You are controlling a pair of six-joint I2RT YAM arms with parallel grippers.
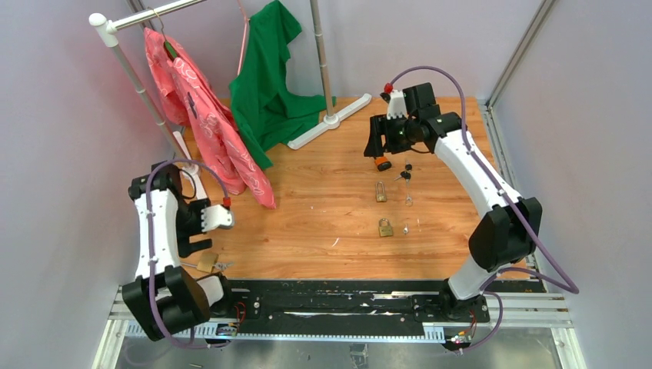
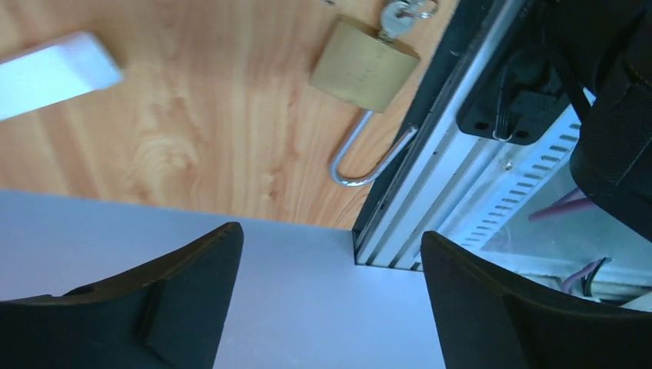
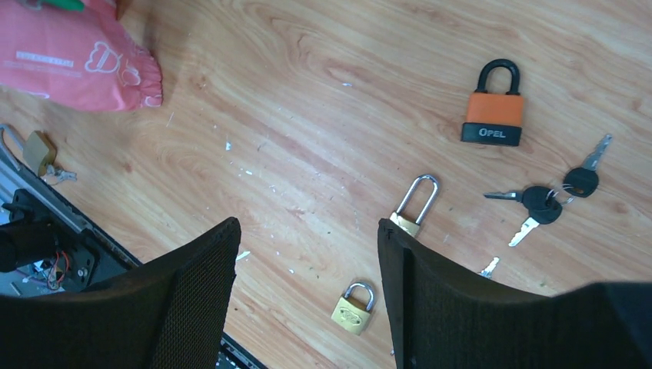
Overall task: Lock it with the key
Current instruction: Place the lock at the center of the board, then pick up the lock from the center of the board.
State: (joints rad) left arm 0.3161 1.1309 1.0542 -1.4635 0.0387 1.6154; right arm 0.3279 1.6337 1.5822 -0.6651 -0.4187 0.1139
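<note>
A brass padlock (image 2: 365,65) lies by the near left table edge with a key (image 2: 400,15) in its body and its shackle (image 2: 367,160) swung open; it also shows in the top view (image 1: 206,263). My left gripper (image 2: 330,254) is open and empty, hovering just far of it (image 1: 201,247). My right gripper (image 3: 307,246) is open and empty, high over the far right (image 1: 378,144). Below it lie an orange padlock (image 3: 492,111), a black-headed key bunch (image 3: 550,201), a long-shackle brass padlock (image 3: 415,204) and a small brass padlock (image 3: 355,307).
A loose silver key (image 3: 489,267) lies near the key bunch. A clothes rack (image 1: 134,73) with pink (image 1: 207,123) and green (image 1: 265,77) garments stands at the back left, its white foot (image 2: 58,73) near the left padlock. The black rail (image 1: 330,296) runs along the near edge.
</note>
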